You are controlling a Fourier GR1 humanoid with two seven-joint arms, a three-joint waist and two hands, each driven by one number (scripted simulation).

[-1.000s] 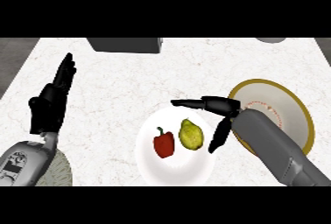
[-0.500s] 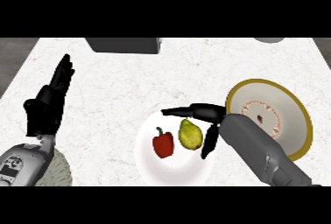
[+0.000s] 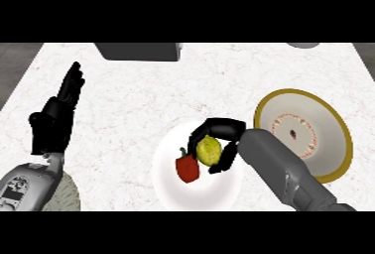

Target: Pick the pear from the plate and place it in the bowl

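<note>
Right hand [image 3: 219, 133], head view: curled round the pear [image 3: 209, 150], fingers arched over its top and thumb down its right side, apparently closing for the lift. Pear on the white plate [image 3: 170, 186], just beside a red pepper [image 3: 187, 168]. Gold-rimmed bowl [image 3: 331, 121] near on the right, within short reach for the drop. Left hand [image 3: 55, 119] resting at the left, fingers straight and up, holding nothing.
</note>
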